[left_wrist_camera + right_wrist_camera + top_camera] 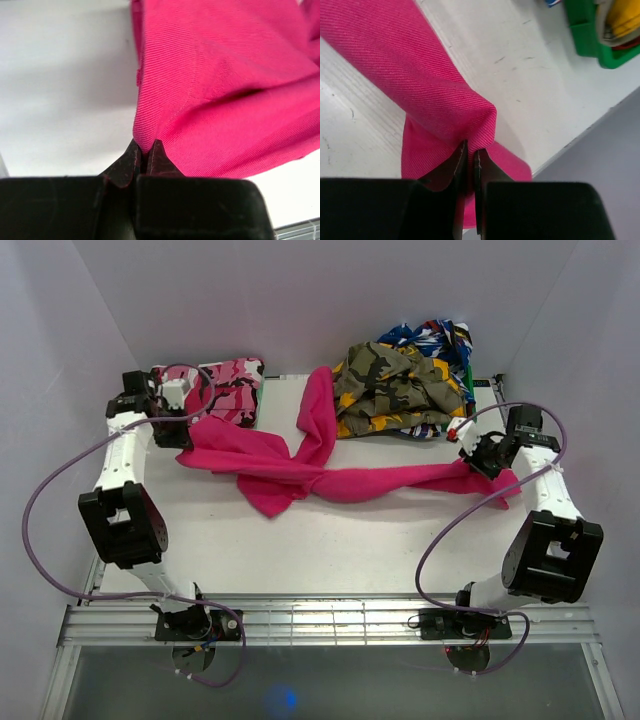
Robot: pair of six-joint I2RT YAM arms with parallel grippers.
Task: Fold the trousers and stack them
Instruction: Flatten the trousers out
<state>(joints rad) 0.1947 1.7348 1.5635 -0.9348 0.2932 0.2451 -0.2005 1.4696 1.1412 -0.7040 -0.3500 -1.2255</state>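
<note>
Firmly, trousers (350,483) in both arms' fingers (125,166) (447,172).

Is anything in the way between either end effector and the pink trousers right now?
Nothing visible: the left end effector and the right end effector are each shut directly on the trousers fabric.

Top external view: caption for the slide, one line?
Left pincer and right pincer grip opposite ends of the twisted magenta trousers across the table.
</note>
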